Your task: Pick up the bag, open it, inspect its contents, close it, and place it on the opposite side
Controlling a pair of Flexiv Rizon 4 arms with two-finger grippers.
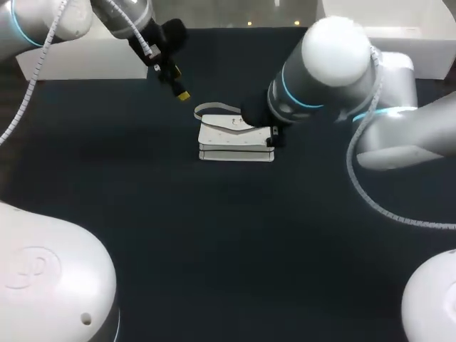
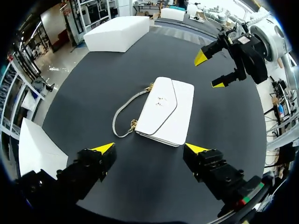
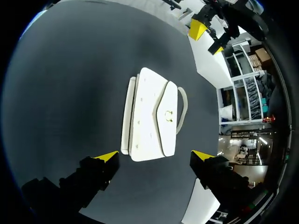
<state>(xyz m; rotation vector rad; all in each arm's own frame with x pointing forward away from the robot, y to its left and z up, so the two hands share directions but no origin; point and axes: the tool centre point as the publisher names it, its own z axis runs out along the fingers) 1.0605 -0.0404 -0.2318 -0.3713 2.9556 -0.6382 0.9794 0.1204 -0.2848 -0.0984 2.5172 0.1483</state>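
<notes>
A white flap bag (image 1: 235, 141) with a gold clasp lies flat and closed near the middle of the dark table (image 1: 214, 235). Its grey strap (image 1: 217, 109) loops out on the far side. My left gripper (image 1: 179, 83) hangs open above the table, just behind and left of the bag. In the left wrist view the bag (image 2: 164, 111) lies ahead of the open left gripper (image 2: 149, 148), clear of both fingers. My right gripper (image 3: 154, 155) stands open over the right end of the bag (image 3: 152, 114) and holds nothing. In the head view my right arm's wrist (image 1: 292, 92) hides it.
A white box (image 1: 78, 60) stands at the table's back left, and a larger white box (image 1: 399, 35) at the back right. The two arms face each other across the bag: the right gripper (image 2: 210, 70) shows beyond it, as does the left gripper (image 3: 206, 39).
</notes>
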